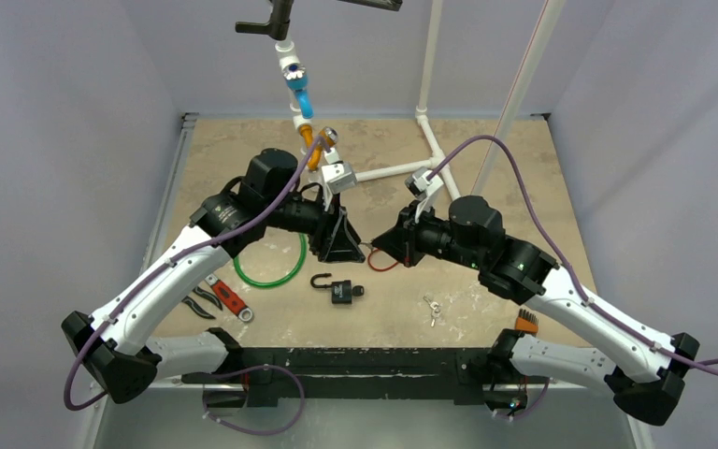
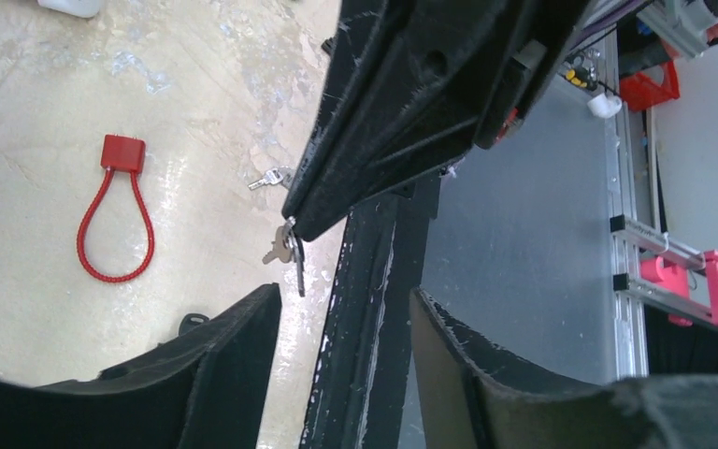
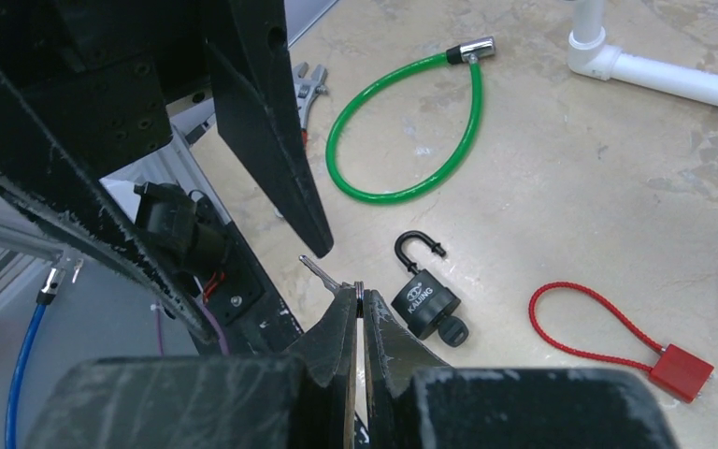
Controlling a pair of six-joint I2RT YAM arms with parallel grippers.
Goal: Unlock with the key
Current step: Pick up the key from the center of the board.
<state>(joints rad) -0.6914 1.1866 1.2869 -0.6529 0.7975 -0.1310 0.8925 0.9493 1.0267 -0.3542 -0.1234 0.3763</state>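
The top external camera looks steeply down from above and behind, far enough off to take in the whole table (image 1: 486, 187), with the arm bases at 6 o'clock. The left wrist camera sits low and close, facing the right gripper (image 2: 292, 224) and its key (image 2: 285, 253). The right wrist camera looks down from close by, past its own fingers. Both wrist views share the red cable lock (image 2: 122, 152), at 9 o'clock for the left and 4 o'clock for the right; top and right wrist views share the padlock (image 3: 427, 304) and green cable loop (image 3: 470, 50)

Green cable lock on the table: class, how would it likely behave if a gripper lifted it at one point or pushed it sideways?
The green cable lock lies in a smooth, thin loop, so it would probably sag and flex rather than stay rigid. Its metal end piece likely hangs lowest. Lying flat, it should slide, not roll.
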